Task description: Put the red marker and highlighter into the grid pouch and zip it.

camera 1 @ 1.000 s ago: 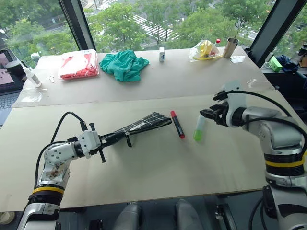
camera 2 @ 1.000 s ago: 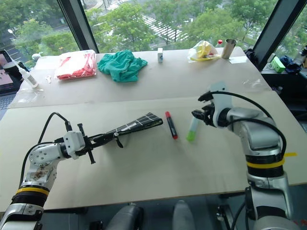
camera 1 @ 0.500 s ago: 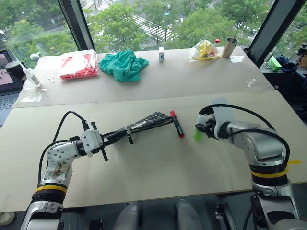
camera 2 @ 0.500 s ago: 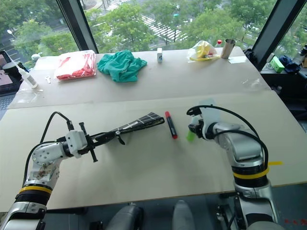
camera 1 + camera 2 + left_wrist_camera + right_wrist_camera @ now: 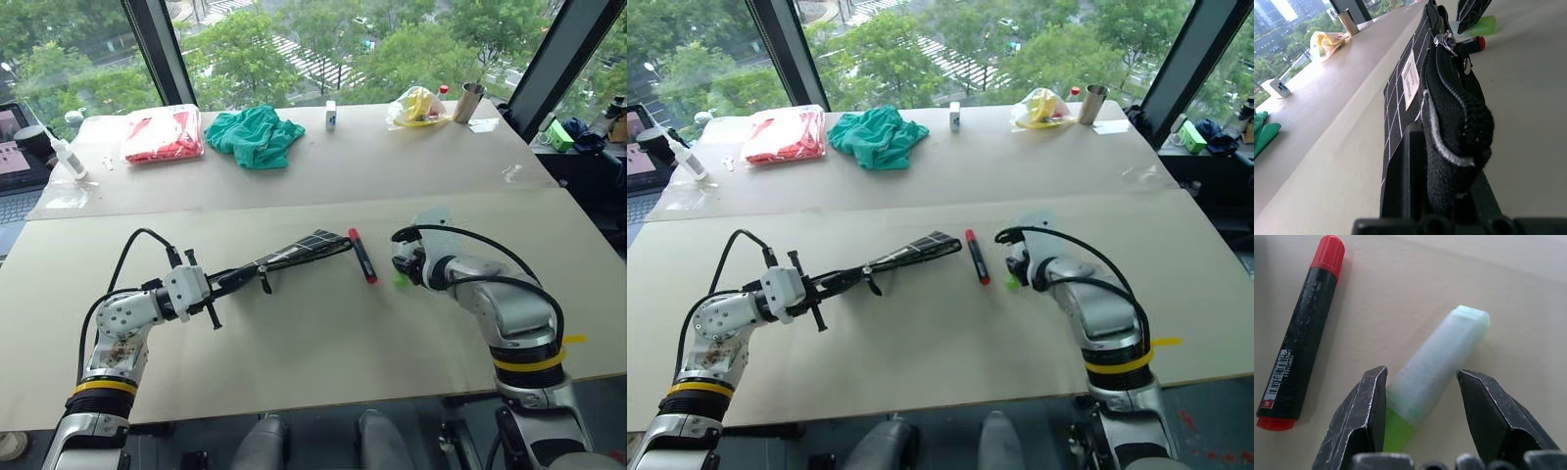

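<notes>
My left gripper (image 5: pixel 230 279) is shut on one end of the grid pouch (image 5: pixel 304 250), a black fabric pouch with white grid lines, and holds it out level above the table. Its white label (image 5: pixel 1410 78) and zipper (image 5: pixel 1447 41) face the left wrist view. The red marker (image 5: pixel 362 256) lies on the table just past the pouch's free end. Beside it lies the highlighter (image 5: pixel 1442 367), with a pale body and a green end. My right gripper (image 5: pixel 1422 376) is open, low over the table, one finger on each side of the highlighter.
On the far half of the table lie a red-and-white plastic bag (image 5: pixel 162 134), a green cloth (image 5: pixel 255 132), a small white box (image 5: pixel 331 113), a yellow bag (image 5: pixel 419 103) and a metal cup (image 5: pixel 470 98). A white bottle (image 5: pixel 64 157) stands at the far left.
My right gripper has come down and to the left, from beside the highlighter to straddling it. The left gripper and the pouch have stayed put.
</notes>
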Controlling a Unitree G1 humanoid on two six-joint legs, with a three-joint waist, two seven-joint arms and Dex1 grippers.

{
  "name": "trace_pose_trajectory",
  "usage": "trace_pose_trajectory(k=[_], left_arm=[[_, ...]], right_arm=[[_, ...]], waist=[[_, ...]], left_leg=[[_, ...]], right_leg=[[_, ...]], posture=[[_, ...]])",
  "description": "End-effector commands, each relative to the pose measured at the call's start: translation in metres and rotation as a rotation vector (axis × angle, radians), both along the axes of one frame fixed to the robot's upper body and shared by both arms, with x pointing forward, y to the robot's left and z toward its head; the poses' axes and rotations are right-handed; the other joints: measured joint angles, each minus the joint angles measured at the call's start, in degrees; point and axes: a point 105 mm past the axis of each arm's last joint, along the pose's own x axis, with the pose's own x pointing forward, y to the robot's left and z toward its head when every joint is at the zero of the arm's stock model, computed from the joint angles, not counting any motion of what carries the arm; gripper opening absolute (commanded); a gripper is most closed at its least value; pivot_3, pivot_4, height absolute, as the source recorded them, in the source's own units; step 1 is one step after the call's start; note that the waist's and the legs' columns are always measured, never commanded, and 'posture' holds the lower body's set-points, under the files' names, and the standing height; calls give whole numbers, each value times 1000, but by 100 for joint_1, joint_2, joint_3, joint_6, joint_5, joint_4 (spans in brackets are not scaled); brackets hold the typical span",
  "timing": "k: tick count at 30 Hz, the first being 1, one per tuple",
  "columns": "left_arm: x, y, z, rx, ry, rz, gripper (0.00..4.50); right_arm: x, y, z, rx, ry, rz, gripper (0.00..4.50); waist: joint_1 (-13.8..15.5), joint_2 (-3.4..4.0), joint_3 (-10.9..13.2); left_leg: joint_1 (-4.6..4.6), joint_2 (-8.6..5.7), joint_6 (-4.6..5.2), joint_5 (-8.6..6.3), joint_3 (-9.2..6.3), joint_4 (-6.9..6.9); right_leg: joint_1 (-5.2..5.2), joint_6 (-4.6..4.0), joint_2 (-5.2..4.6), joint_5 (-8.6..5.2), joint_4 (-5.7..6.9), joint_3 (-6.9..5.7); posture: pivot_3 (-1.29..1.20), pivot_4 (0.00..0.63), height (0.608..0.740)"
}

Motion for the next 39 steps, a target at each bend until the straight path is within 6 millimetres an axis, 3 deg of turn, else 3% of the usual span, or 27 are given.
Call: trace_pose_trajectory(k=[1, 4, 8, 13, 17, 20, 27, 30, 34, 39], left_arm=[[-1, 2, 12, -4, -58, 7, 0], [-1, 3, 12, 1, -62, 14, 0], [-1, 5, 14, 4, -66, 21, 0], [-1, 6, 15, 6, -68, 24, 0], [-1, 6, 14, 6, -67, 24, 0], [-2, 6, 14, 6, -64, 24, 0], [-1, 2, 10, -3, -55, 16, 0], [-1, 0, 9, -7, -52, 10, 0], [1, -1, 8, -9, -51, 8, 0], [2, -2, 8, -10, -51, 8, 0]], right_arm=[[-8, -3, -35, -53, 107, -2, 2278], [-8, -1, -36, -88, 86, 25, 1502], [-6, -1, -38, -59, 107, 31, 51], [0, -6, -36, -98, 90, 8, 12], [8, -3, -12, -35, -16, 49, 12], [4, 2, 2, 15, -19, 95, 772], [2, 0, 34, 82, -76, 50, 3212], [0, 0, 34, 112, -24, 40, 4309], [0, -15, 34, 97, -8, -26, 4309], [-5, -22, 15, 84, 48, -92, 4309]], waist=[[5, -21, -19], [8, -37, -32], [27, -37, -33], [45, -37, -33], [122, -36, -32], [155, -30, -28], [142, -21, -23], [128, -21, -23], [128, -21, -23], [119, -22, -23]], left_leg=[[2, 0, 2, -1, 0, -1], [15, 1, 4, -3, 0, -1], [33, 2, 9, -6, -1, -6], [69, 3, 13, -11, -4, -14], [71, 2, 13, -12, -5, -17], [55, 3, 13, -12, -4, -17], [36, 2, 13, -13, -3, -20], [28, 3, 13, -13, 0, -20], [24, 3, 11, -12, 3, -34], [6, 3, 6, -9, 12, -34]], right_leg=[[2, 0, 1, 0, 0, 0], [12, 0, 2, 0, -2, 0], [36, 0, 5, 0, -12, -1], [82, 0, 5, 0, -38, -8], [87, 0, 5, 0, -50, -9], [83, 1, 5, 0, -70, -8], [59, 2, 5, 1, -71, -5], [46, 1, 5, 2, -66, -3], [34, 1, 5, 2, -65, -1], [4, -1, 4, 4, -54, 7]], posture=[[0, 150, 740], [0, 150, 740], [0, 150, 740], [0, 150, 740], [0, 150, 740], [0, 150, 740], [0, 150, 740], [0, 150, 740], [0, 150, 740], [0, 150, 740]])
